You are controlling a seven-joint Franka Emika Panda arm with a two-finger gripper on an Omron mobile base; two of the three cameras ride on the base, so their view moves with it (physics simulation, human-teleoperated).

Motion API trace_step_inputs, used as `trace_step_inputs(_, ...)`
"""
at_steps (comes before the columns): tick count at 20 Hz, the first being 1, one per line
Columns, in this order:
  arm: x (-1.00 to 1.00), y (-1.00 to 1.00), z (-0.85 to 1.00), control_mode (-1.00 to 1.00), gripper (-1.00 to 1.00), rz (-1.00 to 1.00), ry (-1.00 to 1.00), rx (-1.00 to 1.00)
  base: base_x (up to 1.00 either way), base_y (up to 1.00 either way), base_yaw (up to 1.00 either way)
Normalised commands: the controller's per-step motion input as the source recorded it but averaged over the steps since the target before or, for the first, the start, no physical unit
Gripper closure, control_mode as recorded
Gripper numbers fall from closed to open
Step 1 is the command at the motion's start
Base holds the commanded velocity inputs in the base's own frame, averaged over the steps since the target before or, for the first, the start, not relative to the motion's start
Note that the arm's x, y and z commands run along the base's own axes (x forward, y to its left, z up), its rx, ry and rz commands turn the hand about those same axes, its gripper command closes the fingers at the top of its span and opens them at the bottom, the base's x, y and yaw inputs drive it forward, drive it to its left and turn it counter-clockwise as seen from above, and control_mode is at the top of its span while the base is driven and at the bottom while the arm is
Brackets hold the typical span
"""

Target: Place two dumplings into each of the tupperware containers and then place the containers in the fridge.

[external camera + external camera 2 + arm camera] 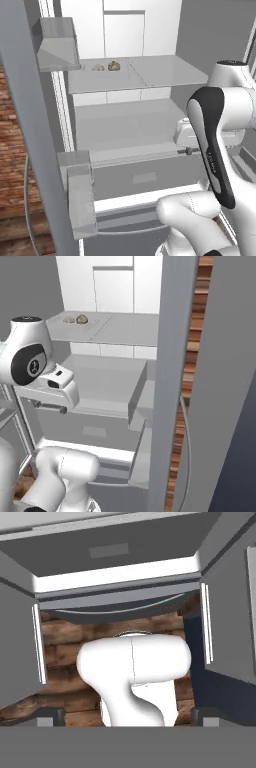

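The fridge [125,125] stands open in front of me, its pale shelves [110,376] bare below the top one. Two tan dumplings [114,65] [82,318] lie side by side at the back left of the upper shelf, inside the faint outline of a see-through tupperware container [134,71] [97,326]. My gripper [127,718] is open with nothing between its fingertips [50,717]. It hangs in front of the middle shelf [48,406], well below and apart from the dumplings, pointing down at the lower drawer front and the floor.
Both fridge doors are swung out: the left door [22,110] carries bins [80,200], and the right door [175,381] stands edge-on close by. A closed drawer [145,177] sits under the shelves. Red-brown brick [12,165] shows beyond the left door.
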Motion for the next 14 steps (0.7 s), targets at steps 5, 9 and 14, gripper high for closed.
trace_step_inputs(5,0.00,0.00,0.00,1.00,-1.00,0.00,0.00,0.00,-1.00,0.00,0.00)
trace_step_inputs(9,0.00,0.00,0.00,1.00,-1.00,0.00,0.00,0.00,-1.00,-0.05,0.00)
trace_step_inputs(14,0.00,0.00,0.00,1.00,-1.00,0.00,0.00,0.00,-1.00,-0.02,0.05)
